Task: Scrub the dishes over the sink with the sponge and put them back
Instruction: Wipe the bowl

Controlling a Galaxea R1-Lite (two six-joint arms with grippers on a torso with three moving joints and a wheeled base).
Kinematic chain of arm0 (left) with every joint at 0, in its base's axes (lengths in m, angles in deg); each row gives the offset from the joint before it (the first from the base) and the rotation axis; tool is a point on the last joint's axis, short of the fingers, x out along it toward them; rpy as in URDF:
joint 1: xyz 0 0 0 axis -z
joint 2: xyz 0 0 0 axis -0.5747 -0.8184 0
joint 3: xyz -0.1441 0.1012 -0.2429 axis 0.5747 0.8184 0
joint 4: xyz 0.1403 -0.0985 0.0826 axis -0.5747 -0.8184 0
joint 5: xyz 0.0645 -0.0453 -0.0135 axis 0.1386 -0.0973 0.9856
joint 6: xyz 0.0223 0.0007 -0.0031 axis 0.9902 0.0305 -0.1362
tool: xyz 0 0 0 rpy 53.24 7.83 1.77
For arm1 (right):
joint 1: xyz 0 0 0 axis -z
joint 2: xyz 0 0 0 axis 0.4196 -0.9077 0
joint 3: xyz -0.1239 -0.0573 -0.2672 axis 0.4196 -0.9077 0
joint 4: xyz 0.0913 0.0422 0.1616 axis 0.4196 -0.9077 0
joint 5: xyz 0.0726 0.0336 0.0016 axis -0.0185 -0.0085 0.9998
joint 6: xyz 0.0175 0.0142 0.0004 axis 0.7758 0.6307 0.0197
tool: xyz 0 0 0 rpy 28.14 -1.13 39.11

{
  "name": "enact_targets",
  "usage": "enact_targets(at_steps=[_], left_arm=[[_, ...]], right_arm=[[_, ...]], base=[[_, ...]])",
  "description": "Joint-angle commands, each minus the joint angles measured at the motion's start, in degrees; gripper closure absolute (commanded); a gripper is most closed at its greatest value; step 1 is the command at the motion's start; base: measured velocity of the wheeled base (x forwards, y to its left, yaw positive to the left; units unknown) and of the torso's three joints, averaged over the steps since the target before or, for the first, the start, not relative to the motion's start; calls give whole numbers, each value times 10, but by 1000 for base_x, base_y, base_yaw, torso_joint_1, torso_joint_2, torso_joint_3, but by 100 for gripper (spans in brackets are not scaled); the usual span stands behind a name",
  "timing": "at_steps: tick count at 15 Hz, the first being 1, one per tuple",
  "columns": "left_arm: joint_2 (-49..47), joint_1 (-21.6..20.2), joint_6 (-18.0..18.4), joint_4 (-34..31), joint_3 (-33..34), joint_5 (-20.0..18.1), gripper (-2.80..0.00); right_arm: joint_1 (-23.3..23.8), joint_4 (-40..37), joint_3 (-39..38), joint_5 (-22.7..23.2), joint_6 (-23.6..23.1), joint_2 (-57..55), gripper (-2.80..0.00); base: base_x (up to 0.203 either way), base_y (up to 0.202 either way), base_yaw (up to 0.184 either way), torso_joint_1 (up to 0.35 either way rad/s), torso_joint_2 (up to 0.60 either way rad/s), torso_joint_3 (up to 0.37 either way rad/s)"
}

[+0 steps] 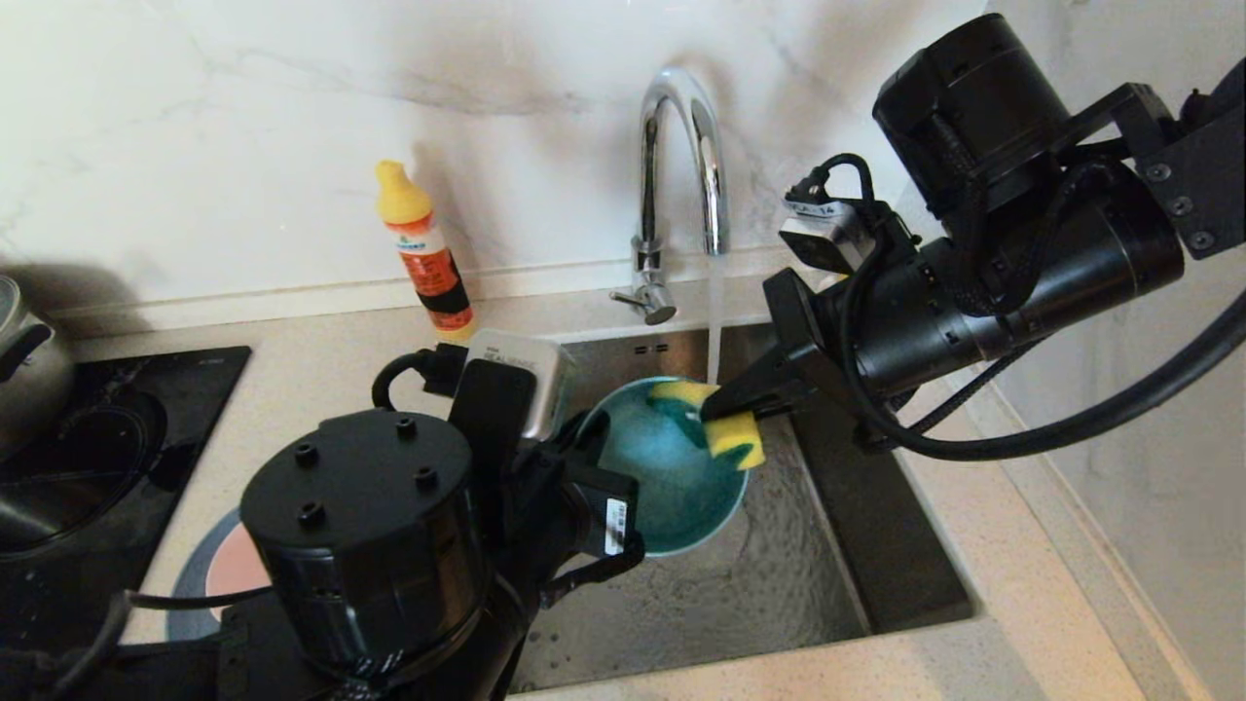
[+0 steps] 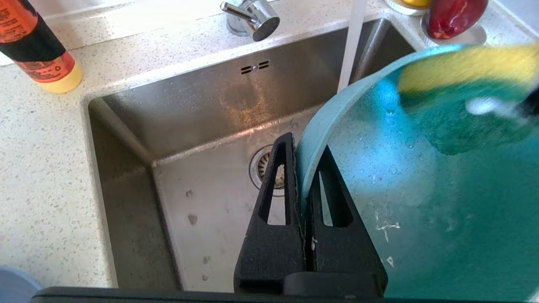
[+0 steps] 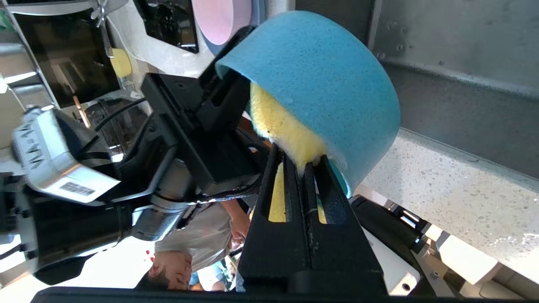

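- The left gripper (image 2: 304, 176), nearest the head camera, pinched the rim of the teal bowl (image 1: 662, 472), tilted over the sink (image 1: 857, 545); water ran from the tap (image 1: 681, 166).
- The right gripper (image 1: 720, 404) clamped the sponge (image 1: 715, 421) inside that bowl; scrubbing looked underway.
- The pink bowl (image 1: 234, 565) and plate (image 1: 190, 584), stacked left of the sink, seemingly awaited their turn.

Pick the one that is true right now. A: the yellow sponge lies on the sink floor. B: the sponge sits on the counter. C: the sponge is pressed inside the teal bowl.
C: the right gripper holds the yellow foam sponge inside the small teal bowl, above the steel sink.
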Motion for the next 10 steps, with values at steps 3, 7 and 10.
enact_targets(at_steps=[3,7,10], left_arm=[[-4,0,0,15,3,2,0],[-1,-1,-2,16,-1,3,0],[0,-3,-3,18,-7,4,0]], right_arm=[[7,-12,2,0,2,12,0],[5,-43,-22,4,2,19,0],[-15,-42,-51,5,0,14,0]], base=[[0,0,0,0,0,0],[0,0,0,0,0,0],[0,0,0,0,0,0]])
